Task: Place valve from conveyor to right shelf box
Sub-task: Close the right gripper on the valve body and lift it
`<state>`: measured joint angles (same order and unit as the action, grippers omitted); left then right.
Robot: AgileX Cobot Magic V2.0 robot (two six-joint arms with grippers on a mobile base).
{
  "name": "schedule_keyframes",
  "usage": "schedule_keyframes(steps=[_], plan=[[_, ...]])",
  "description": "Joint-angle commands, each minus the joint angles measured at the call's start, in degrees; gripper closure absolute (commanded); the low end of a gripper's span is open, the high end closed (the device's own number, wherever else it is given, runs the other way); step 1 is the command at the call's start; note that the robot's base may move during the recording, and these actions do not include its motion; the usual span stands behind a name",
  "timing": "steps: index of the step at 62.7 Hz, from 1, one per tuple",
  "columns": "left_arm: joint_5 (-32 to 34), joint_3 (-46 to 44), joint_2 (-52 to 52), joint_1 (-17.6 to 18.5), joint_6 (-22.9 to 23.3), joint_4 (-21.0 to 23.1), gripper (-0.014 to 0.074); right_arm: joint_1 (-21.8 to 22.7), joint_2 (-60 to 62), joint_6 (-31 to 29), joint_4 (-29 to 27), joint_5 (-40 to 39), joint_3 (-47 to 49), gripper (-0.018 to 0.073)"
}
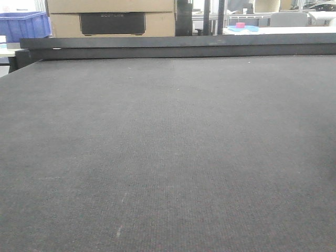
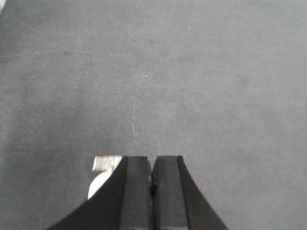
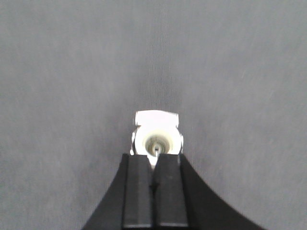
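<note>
Small white square plastic valve (image 3: 156,136) at frame centre, just beyond right gripper (image 3: 153,160) tips; jaws pressed together, empty; right arm nearer

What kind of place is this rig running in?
Probably a factory or warehouse floor, possibly a test line. A wide dark belt edged by a black rail fills the front view. Behind it stand stacked cardboard boxes and a blue bin.

White valve (image 3: 157,136) on dark grey woven conveyor (image 1: 168,157).
</note>
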<state>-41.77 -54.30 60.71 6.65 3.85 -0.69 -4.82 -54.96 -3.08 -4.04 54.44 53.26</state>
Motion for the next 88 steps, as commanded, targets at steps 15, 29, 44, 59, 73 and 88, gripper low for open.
schedule_keyframes(steps=[15,29,44,59,73,88], plan=[[-4.1,-2.4,4.0,-1.5,5.8,0.2,0.0707,0.4,-11.2,0.0,0.9,8.5,8.8,0.0727],[-8.3,-3.0,4.6,-3.5,5.8,0.2,0.0707,0.4,-17.0,0.0,0.9,11.9,12.9,0.0687],[-8.4,-3.0,4.6,-3.5,5.8,0.2,0.0707,0.4,-24.0,0.0,0.9,15.5,14.9,0.0246],[-8.5,-3.0,4.6,-3.5,5.8,0.2,0.0707,0.4,-30.4,0.0,0.9,15.5,14.9,0.0002],[-8.8,-3.0,4.6,-3.5,5.8,0.2,0.0707,0.4,-36.1,0.0,0.9,13.6,14.9,0.0010],[-10.1,-3.0,4.6,-3.5,5.8,0.2,0.0707,0.4,-37.7,0.0,0.9,12.1,14.6,0.0010]])
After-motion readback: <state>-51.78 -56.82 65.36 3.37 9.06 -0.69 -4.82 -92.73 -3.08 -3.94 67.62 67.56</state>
